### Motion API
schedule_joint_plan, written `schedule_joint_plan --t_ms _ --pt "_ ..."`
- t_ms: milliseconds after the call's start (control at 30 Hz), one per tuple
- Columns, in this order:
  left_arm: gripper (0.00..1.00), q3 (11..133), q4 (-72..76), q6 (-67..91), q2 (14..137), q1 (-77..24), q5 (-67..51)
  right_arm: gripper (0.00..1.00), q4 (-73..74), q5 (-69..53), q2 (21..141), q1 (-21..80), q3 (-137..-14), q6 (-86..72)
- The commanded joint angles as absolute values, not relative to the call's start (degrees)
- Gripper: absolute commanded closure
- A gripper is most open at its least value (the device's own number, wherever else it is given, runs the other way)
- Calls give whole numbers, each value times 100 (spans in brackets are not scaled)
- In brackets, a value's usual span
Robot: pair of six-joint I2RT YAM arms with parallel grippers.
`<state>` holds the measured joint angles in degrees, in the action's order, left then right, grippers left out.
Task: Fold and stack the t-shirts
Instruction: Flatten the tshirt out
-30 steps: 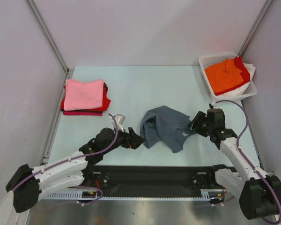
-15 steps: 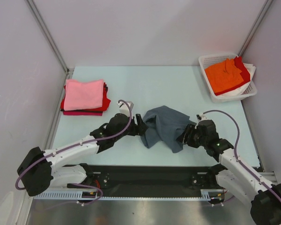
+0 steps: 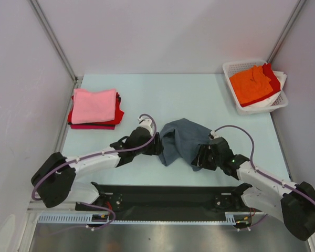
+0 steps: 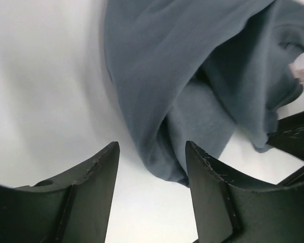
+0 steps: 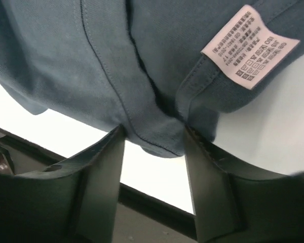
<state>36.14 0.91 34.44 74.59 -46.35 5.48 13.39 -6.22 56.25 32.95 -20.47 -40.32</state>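
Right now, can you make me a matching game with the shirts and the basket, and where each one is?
Things:
1. pink t-shirt
2. orange t-shirt
3. blue-grey t-shirt
4. white basket

Places:
A. lying in the basket
B. crumpled in the middle
C. standing in the far right corner
D. folded flat on the left

Pairs: 1-D, 2-A, 3-B, 4-C

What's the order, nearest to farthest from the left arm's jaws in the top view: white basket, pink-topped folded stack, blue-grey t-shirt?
1. blue-grey t-shirt: table centre, right beside them.
2. pink-topped folded stack: far-left part of the table.
3. white basket: far-right corner, clearly the farthest.
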Motion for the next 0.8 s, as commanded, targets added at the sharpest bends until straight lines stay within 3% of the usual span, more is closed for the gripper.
schedule_joint_plan --t_ms 0,33,100,133,300,333,500,633,767 --pt "40 3876 272 3322 7743 -4605 343 47 932 -431 5695 3375 -2013 -4096" --pt "45 3885 290 3314 7804 -4605 378 75 906 -457 5695 3375 -2030 -4061" --pt "52 3920 290 3270 7997 -4605 430 95 984 -448 5582 3375 -2100 -4052" --pt "58 3998 229 3270 8076 -4562 439 100 1028 -361 5520 3366 -2179 -4043" --pt "85 4367 -130 3296 8568 -4518 694 100 1282 -202 5107 3052 -2609 -3850" --pt "98 4455 -245 3305 8630 -4474 834 100 1361 -159 5037 2945 -2758 -3806" --pt "100 4842 -1035 3156 8351 -4035 1502 100 1503 -439 5185 2023 -3924 -3630" --pt "100 5500 -1713 3094 7560 -3411 1880 100 1678 -860 5466 1119 -5174 -3717" --pt "100 5660 -1731 2953 6262 -3419 2250 100 2073 -967 5258 905 -6055 -3735"
